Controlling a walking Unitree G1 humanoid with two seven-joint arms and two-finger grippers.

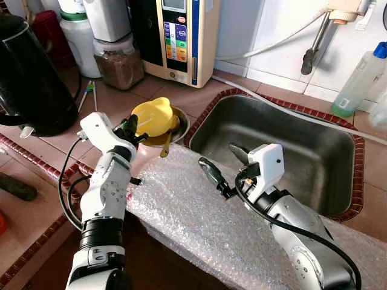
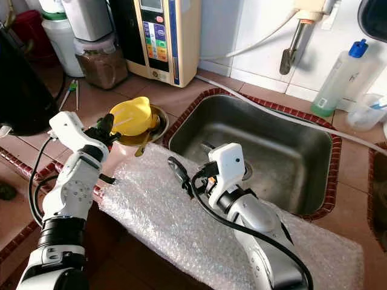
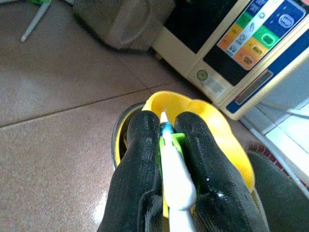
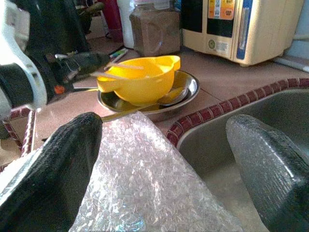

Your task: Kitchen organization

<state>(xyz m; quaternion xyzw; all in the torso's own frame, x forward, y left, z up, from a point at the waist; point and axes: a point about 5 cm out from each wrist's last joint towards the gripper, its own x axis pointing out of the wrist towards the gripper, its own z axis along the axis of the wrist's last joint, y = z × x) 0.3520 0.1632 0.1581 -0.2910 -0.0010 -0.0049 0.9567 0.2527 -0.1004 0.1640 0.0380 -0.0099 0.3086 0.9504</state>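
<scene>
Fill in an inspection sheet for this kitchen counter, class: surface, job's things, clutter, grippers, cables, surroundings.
Surface: tiled counter, bubble wrap spread over its front edge.
Job's things: yellow bowl in a steel dish, spoon beside it.
Clutter: black kettle, brown-filled jar, clear bottle.
Grippers: left gripper shut on a thin white stick at the bowl; right gripper open over the wrap.
Cables: black ones along both arms.
Surroundings: steel sink, wall appliance.
</scene>
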